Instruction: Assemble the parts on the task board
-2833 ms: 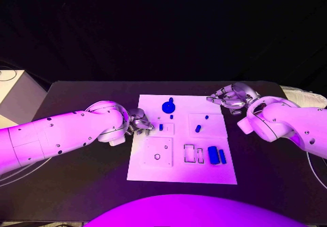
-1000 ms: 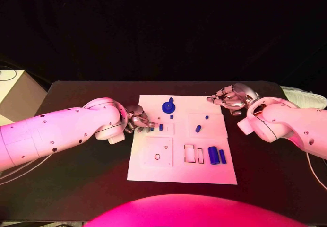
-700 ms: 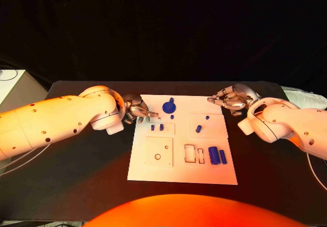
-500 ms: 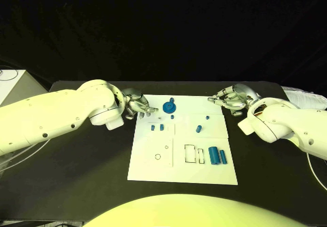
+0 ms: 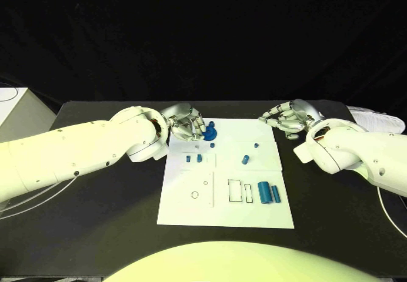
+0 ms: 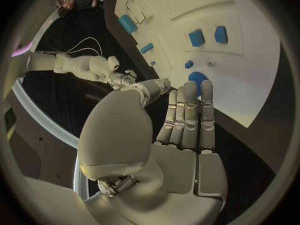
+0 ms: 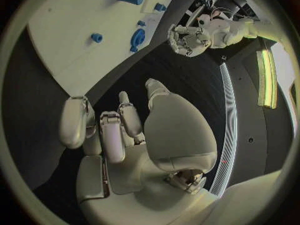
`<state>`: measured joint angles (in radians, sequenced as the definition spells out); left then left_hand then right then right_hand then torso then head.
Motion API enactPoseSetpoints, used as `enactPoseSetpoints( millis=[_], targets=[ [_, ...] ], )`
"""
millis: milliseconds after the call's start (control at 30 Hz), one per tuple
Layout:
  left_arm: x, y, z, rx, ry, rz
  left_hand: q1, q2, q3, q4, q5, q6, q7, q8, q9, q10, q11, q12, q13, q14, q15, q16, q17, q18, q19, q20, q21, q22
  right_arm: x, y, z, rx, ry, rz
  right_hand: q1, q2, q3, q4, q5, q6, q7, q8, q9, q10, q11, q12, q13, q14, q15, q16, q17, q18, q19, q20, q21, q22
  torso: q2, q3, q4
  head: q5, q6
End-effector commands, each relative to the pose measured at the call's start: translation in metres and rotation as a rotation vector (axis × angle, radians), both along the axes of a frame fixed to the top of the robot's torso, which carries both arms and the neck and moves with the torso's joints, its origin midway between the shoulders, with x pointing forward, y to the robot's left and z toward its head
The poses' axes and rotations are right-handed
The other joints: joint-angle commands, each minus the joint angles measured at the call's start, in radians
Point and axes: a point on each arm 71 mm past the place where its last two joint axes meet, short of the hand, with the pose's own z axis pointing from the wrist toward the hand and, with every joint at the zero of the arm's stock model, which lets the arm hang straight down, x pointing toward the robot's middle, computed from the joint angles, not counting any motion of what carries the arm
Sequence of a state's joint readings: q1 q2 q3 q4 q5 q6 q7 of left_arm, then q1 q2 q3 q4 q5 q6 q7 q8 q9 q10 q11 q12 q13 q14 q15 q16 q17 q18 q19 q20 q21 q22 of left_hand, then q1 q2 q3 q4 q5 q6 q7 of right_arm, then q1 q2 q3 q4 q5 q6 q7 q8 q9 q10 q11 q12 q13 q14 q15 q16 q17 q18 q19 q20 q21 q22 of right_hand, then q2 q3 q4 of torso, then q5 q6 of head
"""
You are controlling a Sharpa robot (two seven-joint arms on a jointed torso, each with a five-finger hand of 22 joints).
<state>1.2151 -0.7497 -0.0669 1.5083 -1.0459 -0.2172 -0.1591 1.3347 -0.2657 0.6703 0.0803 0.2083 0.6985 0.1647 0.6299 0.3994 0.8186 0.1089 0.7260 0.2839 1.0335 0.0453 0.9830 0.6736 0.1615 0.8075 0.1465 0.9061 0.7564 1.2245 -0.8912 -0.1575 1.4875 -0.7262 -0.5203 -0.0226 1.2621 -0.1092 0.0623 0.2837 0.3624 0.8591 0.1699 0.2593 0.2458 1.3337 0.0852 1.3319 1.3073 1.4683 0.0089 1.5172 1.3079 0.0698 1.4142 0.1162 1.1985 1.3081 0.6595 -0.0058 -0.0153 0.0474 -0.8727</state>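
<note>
The left hand (image 5: 186, 127) is empty, fingers straight and close together — the round blue part (image 5: 209, 131) lies just to its right, at the task board's (image 5: 191, 205) far edge.

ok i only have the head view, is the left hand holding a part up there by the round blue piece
Observer: No. The left wrist view shows the left hand with a bare palm, its fingers straight and pointing towards the round blue part.
Operator: and the right hand, anything in it
Observer: Nothing. In the right wrist view the right hand has its fingers curled over an empty palm, above the black table beside the task board.
</note>
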Motion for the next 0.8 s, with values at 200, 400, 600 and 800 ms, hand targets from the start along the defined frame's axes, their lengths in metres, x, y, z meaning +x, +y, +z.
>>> enactPoseSetpoints(
  millis=[200, 400, 600, 800],
  targets=[
    [0.003, -0.032, 0.000, 0.089, -0.338, -0.235, 0.016, -0.015, -0.054, -0.002, -0.001, 0.018, -0.018, -0.065, -0.065, -0.026, 0.014, -0.055, -0.066, -0.014, 0.011, -0.003, -0.037, 0.020, 0.004, 0.016, -0.046, -0.031, 0.002, 0.000, 0.005, 0.031, -0.068, -0.017, 0.024, -0.002, 0.009, 0.000, 0.004, -0.011, 0.001, 0.003, -0.003, -0.055, 0.002, -0.053, -0.039, 0.063, 0.004, -0.012, 0.142, 0.015, -0.020, 0.000, -0.030, 0.049, 0.001, 0.0024, 0.0006, -0.012, 0.000],
    [0.007, -0.044, -0.014, 0.200, -0.355, -0.291, 0.039, -0.018, -0.070, -0.024, 0.001, 0.028, -0.023, -0.088, -0.088, -0.051, 0.014, -0.078, -0.095, -0.032, 0.011, 0.014, -0.044, 0.020, 0.000, 0.017, -0.045, -0.027, 0.002, 0.002, 0.005, 0.036, -0.071, -0.014, 0.028, -0.002, 0.011, 0.001, 0.005, -0.014, 0.002, 0.003, -0.003, -0.069, 0.003, -0.069, -0.055, 0.060, 0.005, -0.016, 0.136, 0.016, -0.022, 0.000, -0.035, 0.047, 0.002, 0.0028, -0.0036, -0.012, 0.003],
    [0.007, -0.057, -0.027, 0.289, -0.338, -0.337, 0.046, -0.013, -0.083, -0.032, 0.001, 0.043, -0.026, -0.112, -0.109, -0.067, 0.011, -0.085, -0.114, -0.035, 0.004, 0.049, -0.047, 0.020, -0.002, 0.014, -0.036, -0.017, 0.001, 0.004, 0.005, 0.037, -0.073, -0.010, 0.029, -0.002, 0.011, 0.001, 0.005, -0.015, 0.002, 0.003, -0.003, -0.071, 0.003, -0.072, -0.057, 0.060, 0.005, -0.016, 0.135, 0.016, -0.023, 0.000, -0.036, 0.046, 0.002, 0.0038, -0.0033, -0.012, 0.008],
    [0.011, -0.064, -0.036, 0.353, -0.325, -0.347, 0.047, -0.013, -0.088, -0.036, 0.001, 0.061, -0.026, -0.128, -0.123, -0.060, 0.004, -0.075, -0.123, -0.027, -0.005, 0.096, -0.044, 0.021, 0.005, 0.008, -0.015, 0.000, 0.000, 0.007, 0.006, 0.039, -0.073, -0.003, 0.030, -0.002, 0.012, 0.001, 0.005, -0.016, 0.002, 0.002, -0.003, -0.074, 0.003, -0.075, -0.061, 0.060, 0.005, -0.017, 0.134, 0.016, -0.023, 0.000, -0.037, 0.046, 0.002, 0.0023, -0.0033, -0.013, 0.011]
  ],
)
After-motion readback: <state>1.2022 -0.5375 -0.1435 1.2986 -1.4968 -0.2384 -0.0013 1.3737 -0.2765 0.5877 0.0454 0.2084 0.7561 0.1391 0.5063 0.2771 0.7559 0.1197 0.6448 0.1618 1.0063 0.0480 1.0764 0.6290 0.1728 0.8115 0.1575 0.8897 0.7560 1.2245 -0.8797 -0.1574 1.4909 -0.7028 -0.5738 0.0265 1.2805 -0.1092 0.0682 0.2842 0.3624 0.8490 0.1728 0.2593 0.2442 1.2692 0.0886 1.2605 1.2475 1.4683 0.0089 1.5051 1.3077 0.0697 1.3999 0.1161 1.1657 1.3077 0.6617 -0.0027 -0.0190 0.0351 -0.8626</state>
